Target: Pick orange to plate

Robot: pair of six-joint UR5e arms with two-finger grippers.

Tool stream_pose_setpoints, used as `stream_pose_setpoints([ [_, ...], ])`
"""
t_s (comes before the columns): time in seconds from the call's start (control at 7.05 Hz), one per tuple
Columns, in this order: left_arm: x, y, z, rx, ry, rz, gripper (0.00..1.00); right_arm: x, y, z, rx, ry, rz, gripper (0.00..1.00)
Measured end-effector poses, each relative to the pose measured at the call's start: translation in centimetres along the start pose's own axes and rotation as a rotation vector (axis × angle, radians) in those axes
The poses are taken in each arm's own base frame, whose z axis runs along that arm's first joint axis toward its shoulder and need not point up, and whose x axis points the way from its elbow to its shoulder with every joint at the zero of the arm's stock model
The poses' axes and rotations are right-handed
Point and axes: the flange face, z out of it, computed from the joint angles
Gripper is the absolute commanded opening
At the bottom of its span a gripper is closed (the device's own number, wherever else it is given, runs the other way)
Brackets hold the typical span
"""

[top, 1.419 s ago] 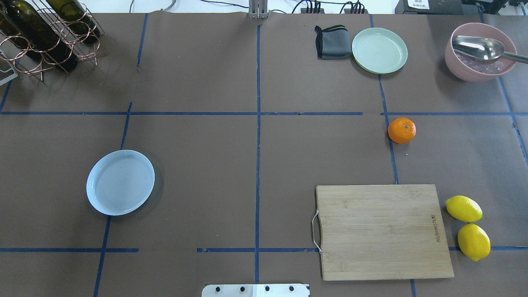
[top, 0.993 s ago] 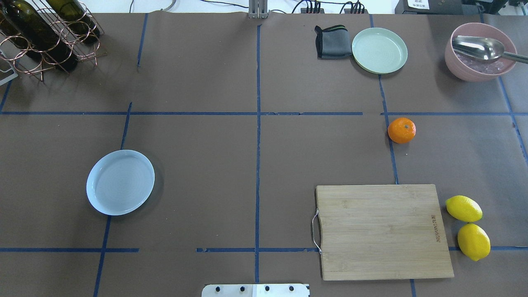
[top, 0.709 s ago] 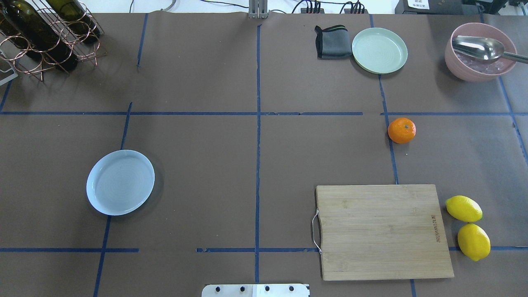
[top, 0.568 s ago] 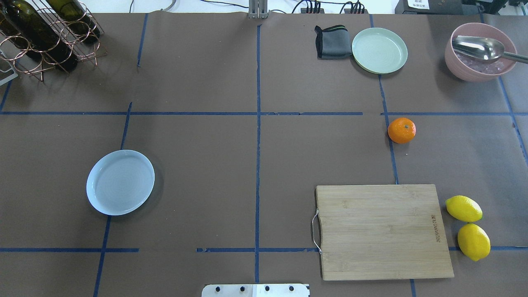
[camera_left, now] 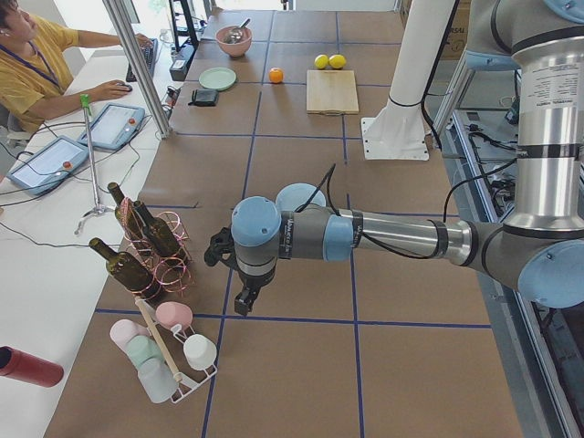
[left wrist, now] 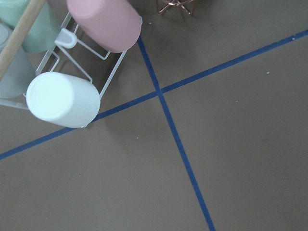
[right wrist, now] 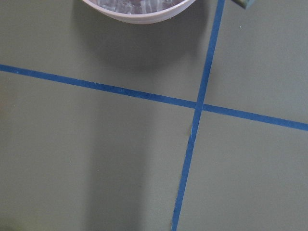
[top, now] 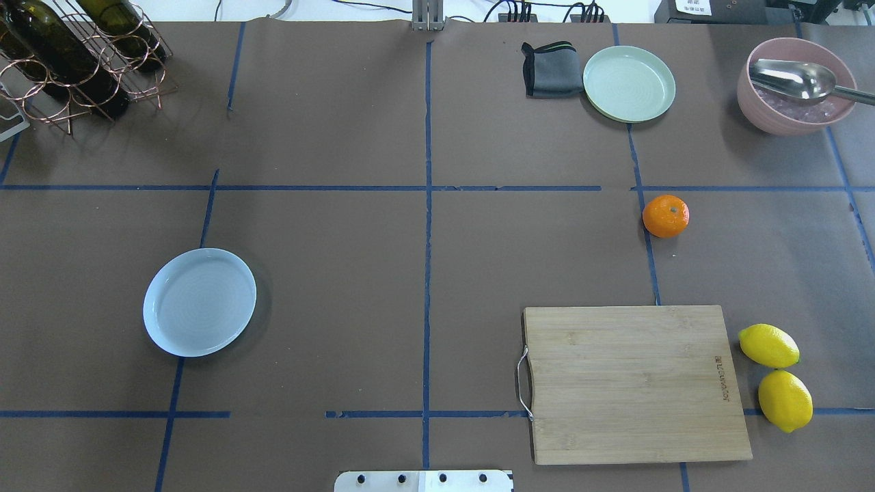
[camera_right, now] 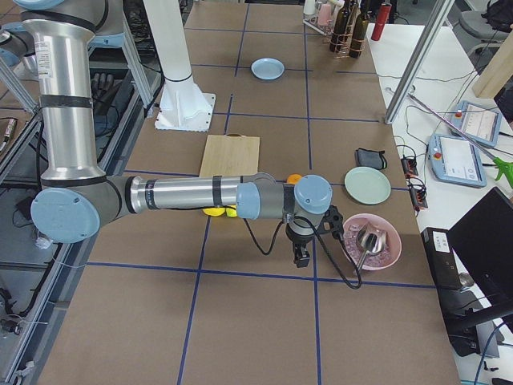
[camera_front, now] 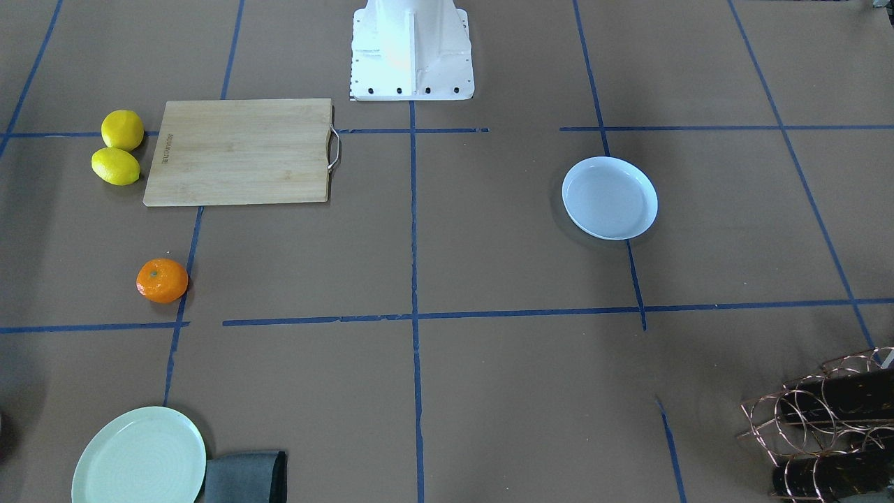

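Observation:
The orange [top: 665,216] [camera_front: 162,280] rests on the brown table cover, right of centre in the overhead view, beside a blue tape line. The pale bluish-white plate [top: 199,302] [camera_front: 609,198] lies far off on the left half with nothing on it. Neither gripper shows in the overhead or front-facing views. The left gripper [camera_left: 239,292] hangs high near the bottle rack, well short of the plate, and I cannot tell its state. The right gripper [camera_right: 301,255] hovers beside the pink bowl, past the orange [camera_right: 294,178], and its state is also unclear.
A wooden cutting board [top: 632,383] and two lemons [top: 768,346] lie near the robot on the right. At the far right stand a pale green plate [top: 629,83], a grey cloth [top: 549,68] and a pink bowl [top: 796,85] holding a spoon. A wine rack [top: 75,55] sits far left.

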Motion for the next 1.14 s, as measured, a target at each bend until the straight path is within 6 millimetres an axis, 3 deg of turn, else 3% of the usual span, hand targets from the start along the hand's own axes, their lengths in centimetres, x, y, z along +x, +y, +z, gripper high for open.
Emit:
stream_pose_setpoints([
  [0.28, 6.0, -3.8, 5.6, -0.020, 0.078, -0.058, 1.00, -0.4, 0.1, 0.5, 0.017, -0.001, -0.034, 1.00],
  [0.57, 14.4, -6.1, 11.9, -0.027, 0.101, -0.155, 1.00, -0.8, 0.0, 0.7, 0.019, -0.003, -0.041, 1.00],
  [0.99, 27.9, -6.2, 20.5, -0.018, 0.118, -0.379, 1.00, -0.8, 0.0, 0.9, 0.016, -0.004, -0.040, 1.00],
  [1.14, 30.3, -5.8, 22.4, -0.017, 0.106, -0.414, 0.93, -0.7, 0.1, 1.1, 0.012, -0.005, -0.037, 1.00],
])
